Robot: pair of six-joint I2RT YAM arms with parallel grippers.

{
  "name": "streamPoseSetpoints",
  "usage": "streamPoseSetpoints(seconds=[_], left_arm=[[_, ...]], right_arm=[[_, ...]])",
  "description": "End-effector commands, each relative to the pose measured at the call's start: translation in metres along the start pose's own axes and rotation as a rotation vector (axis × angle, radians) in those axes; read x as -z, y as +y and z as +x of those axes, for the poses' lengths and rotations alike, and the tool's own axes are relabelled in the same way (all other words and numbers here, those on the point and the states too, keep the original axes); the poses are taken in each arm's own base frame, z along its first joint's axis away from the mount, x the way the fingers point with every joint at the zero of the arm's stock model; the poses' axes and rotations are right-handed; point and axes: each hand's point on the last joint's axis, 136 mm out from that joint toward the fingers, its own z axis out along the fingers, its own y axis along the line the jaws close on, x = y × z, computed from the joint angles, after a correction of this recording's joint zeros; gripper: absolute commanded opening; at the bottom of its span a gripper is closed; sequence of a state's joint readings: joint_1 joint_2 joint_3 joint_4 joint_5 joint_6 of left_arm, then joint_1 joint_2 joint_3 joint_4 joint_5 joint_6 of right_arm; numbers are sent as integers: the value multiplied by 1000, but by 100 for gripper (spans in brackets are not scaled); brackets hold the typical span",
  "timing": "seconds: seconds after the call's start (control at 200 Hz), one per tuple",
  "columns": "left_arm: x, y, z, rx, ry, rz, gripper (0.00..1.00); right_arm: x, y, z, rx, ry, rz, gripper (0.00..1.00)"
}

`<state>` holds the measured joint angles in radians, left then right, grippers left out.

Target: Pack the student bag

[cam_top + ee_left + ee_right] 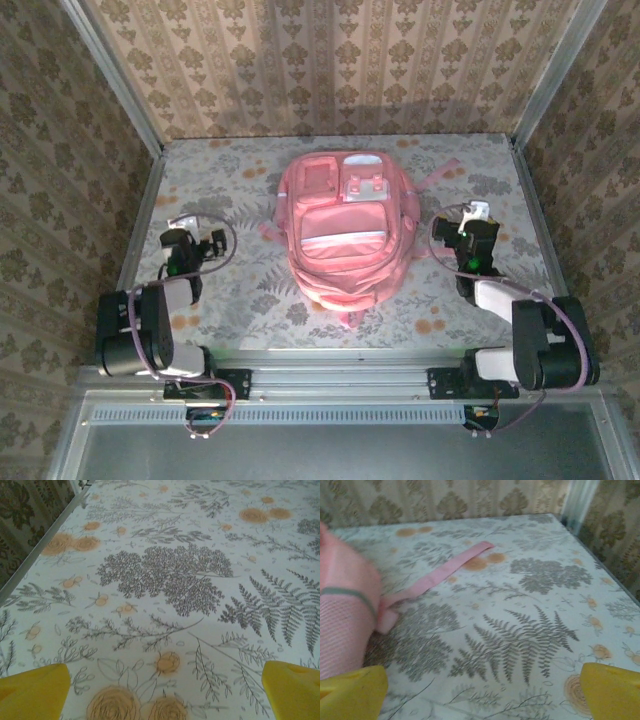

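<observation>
Jaws left and right gape empty, flanking the student bag (343,240); best that one steadies it while the other opens it.

No writing, label, brand, number or sign can be read, neither on the student bag (343,235) nor on the flower-printed table cover (240,300).

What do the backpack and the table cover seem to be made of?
The backpack looks like soft pink fabric, matte; it sags and creases, with a mesh-like side panel. The table cover is probably cloth or vinyl, lying flat with a printed floral pattern; which is unclear.
</observation>
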<state>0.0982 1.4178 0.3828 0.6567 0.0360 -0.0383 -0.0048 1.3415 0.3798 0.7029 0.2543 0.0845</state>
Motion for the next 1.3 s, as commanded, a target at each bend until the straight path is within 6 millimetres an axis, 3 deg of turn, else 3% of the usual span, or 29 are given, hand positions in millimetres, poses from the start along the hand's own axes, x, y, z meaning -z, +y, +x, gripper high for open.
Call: streamPoseSetpoints(seconds=[0.0,0.07,0.105,0.21,0.275,0.34,0.49,0.705,0.87,1.295], left_arm=[[-7,-19,-30,-31,-91,64,100],[-14,-37,-15,-118,-94,76,100],[-10,-38,-21,-154,-167,50,100],[-10,-47,-18,-200,-142,47,100],[-14,-41,-18,-171,-116,36,100],[-16,-39,-17,-152,-96,45,100],[-16,-37,-18,-141,-97,50,100],[-17,-37,-17,-138,-94,53,100],[-16,-37,-17,-140,-95,53,100],[-16,-37,-17,-140,-98,52,100]], right_arm=[[-1,-11,4,-123,-88,-2,100],[-4,-7,3,-106,-52,-9,100],[-5,1,4,-83,-52,-47,100],[-4,28,11,-13,-151,-168,100],[-5,25,22,-7,-59,-149,100],[-17,22,16,-19,-46,-106,100],[-20,24,18,8,-11,-81,100],[-18,25,17,17,-21,-83,100],[-13,43,17,94,-39,-126,100],[-16,41,17,78,-22,-132,100]])
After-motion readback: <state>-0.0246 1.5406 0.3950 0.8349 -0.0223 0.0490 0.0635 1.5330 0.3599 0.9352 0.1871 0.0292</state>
